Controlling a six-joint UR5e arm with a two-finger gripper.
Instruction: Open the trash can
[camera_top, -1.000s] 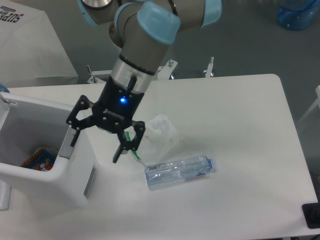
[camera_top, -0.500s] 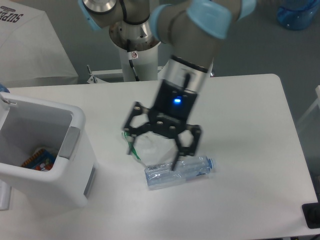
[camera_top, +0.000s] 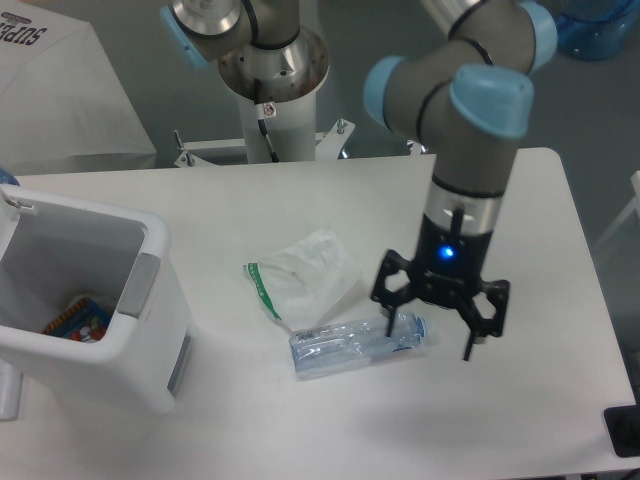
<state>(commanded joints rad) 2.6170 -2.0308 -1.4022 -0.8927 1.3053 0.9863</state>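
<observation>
The large white boxy plastic trash can with rounded corners stands at the left end of the white table, its mouth wide open to the camera so that its pale inner walls and a colourful item lying at the bottom are plainly visible; the grey rectangular tab sits on its right rim, and no lid covers the opening. What has changed over the last second is the position of the black two-finger gripper: a second ago it hangs right against the can's right rim, half a second ago it is over the middle of the table above the bag, and now it is well apart from the can, at the right of the table, just beside the cap end of the clear plastic bottle that lies on its side. Its fingers are spread wide and hold nothing, pointing down toward the tabletop, with the left fingertip overlapping the bottle's neck in this view; whether it touches cannot be told. The translucent plastic bag with a green strip lies flat between the can and the bottle, apparently unmoved. Judging from the uncovered mouth and the arm's departure, the opening of the can looks done, and the gripper's swing toward the bottle suggests it is finished with the can rather than returning to it.
</observation>
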